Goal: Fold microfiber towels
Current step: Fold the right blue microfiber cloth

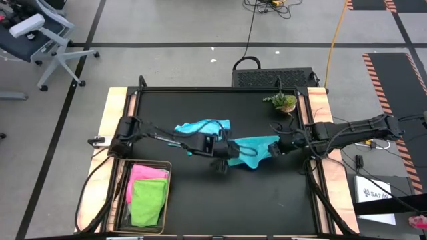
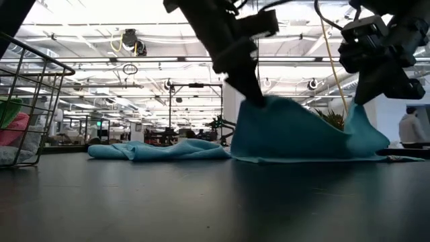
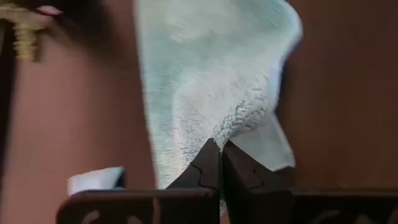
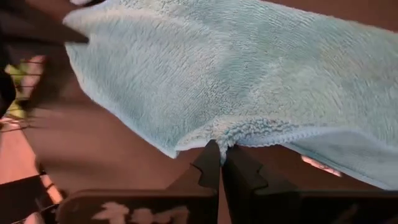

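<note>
The teal towel (image 1: 252, 148), beside the light blue towel (image 1: 200, 127), was pinched by the left gripper (image 1: 227, 155) and right gripper (image 1: 277, 149); a lift-and-fold seemed due next.

My high view looks straight down on the whole black table (image 1: 220, 193), its wooden side rails and the floor around it, from well above. My low view sits at table-top height, very near the surface, facing level across it into the hall with ceiling lights behind. Both share the teal towel (image 1: 257, 148) and the light blue towel (image 2: 158, 150) mid-table, plus the wire basket (image 2: 33, 101) at one edge. My left wrist view looks forward past its own dark fingers (image 3: 202, 171), very close on the teal cloth. My right wrist view does the same from the opposite side, fingers (image 4: 208, 165) at the cloth's hem.
</note>
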